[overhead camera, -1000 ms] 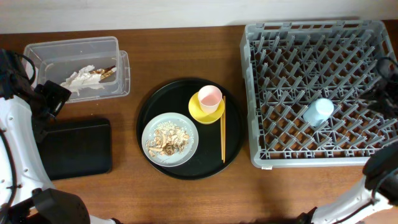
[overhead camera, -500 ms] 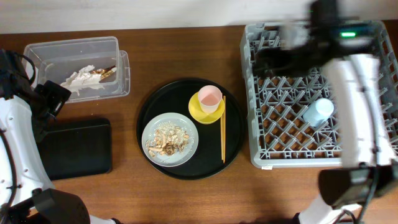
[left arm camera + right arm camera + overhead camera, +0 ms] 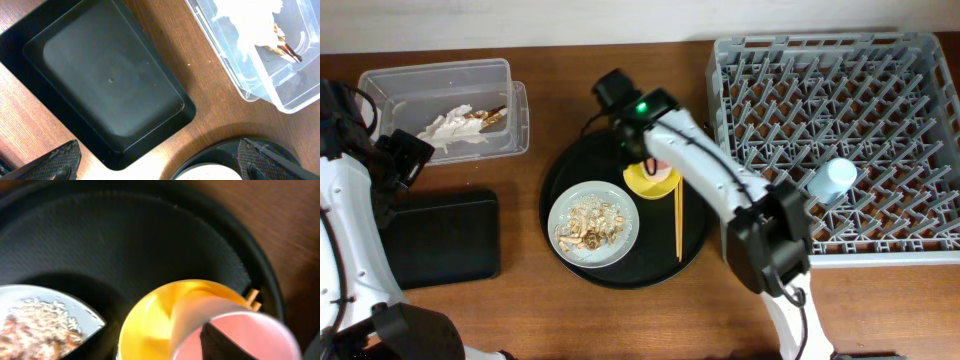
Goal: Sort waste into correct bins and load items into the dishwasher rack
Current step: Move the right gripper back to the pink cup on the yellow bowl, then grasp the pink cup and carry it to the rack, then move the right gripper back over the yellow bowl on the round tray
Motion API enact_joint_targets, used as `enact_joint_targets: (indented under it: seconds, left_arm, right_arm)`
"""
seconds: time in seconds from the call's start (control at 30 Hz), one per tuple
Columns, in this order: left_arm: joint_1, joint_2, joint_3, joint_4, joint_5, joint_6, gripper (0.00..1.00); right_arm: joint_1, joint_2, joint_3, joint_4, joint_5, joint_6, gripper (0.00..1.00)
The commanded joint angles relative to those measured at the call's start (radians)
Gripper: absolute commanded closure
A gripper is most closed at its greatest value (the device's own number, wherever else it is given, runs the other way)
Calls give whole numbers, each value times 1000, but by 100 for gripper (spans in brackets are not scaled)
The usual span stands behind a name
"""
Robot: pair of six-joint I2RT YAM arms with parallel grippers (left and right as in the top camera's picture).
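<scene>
Pink cup [image 3: 262,330] upright inside yellow bowl [image 3: 150,320]; chopsticks [image 3: 679,215] just beside bowl. Grey plate [image 3: 563,206] holds crumbs [image 3: 588,226]. Blue cup [image 3: 831,180] tipped in rack [image 3: 770,70]. Wrappers [image 3: 455,124] in clear tub [image 3: 440,68].

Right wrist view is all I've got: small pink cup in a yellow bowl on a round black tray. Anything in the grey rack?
Observer: Yes, one small light-blue cup sits among the pegs of the large grey plastic dishwasher rack.
Operator: Wrappers?
Observer: The crumpled white-and-gold wrapper scraps lie in the clear rectangular plastic tub.
Operator: Black bin?
Observer: The shallow black rectangular tray holds nothing.
</scene>
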State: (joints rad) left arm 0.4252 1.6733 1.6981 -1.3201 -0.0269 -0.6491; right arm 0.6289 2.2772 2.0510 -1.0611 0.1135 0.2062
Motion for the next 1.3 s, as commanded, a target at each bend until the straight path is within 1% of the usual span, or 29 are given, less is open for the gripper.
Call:
enact_joint_targets:
  seconds: [0.0,0.1,0.23,0.33,0.4,0.43,0.53,0.63,0.73,0.8,0.83,0.87,0.9,1.0,1.07,1.17,1.2,1.27]
  left_arm:
    - [6,-17,4,1,-7,-10,1]
    - [6,-17,4,1,-7,-10,1]
    - [6,-17,4,1,-7,-10,1]
    - [6,-17,4,1,-7,-10,1]
    - [6,-17,4,1,-7,-10,1]
    - [6,-17,4,1,-7,-10,1]
    - [6,-17,4,1,-7,-10,1]
    - [6,-17,4,1,-7,-10,1]
    - [6,-17,4,1,-7,-10,1]
    - [6,-17,4,1,-7,-10,1]
    - [6,-17,4,1,-7,-10,1]
    - [6,-17,4,1,-7,-10,1]
    - [6,-17,4,1,-7,-10,1]
    - [6,-17,4,1,-7,-10,1]
    - [6,-17,4,1,-7,-10,1]
    - [6,-17,4,1,-7,-10,1]
    - [6,-17,4,1,-7,-10,1]
    - [6,-17,4,1,-7,-10,1]
  right_arm:
    - [9,14,6,-1,108,66,55]
    - [5,15,6,-34,108,126,62]
    - [4,15,2,-58,108,125,64]
    - [4,14,3,-69,108,125,83]
    - [4,9,24,-87,108,125,93]
    - [4,6,47,-108,108,125,96]
    - [-8,-5,182,-223,108,124,96]
    - [-53,-31,393,-356,108,124,96]
    - [-139,-61,640,-484,96,113,96]
    - [-222,-68,804,-571,65,69,96]
    - [-253,-68,847,-595,50,53,96]
    - [-323,-68,921,-638,13,22,96]
    - [-388,-69,946,-638,-60,-33,96]
    - [-597,-71,930,-637,-315,-90,96]
    - [-735,-57,878,-637,-511,-155,96]
    - [-885,-34,777,-636,-780,-294,96]
    - [-946,-30,714,-634,-887,-357,96]
    - [-1034,-30,586,-615,-1041,-446,96]
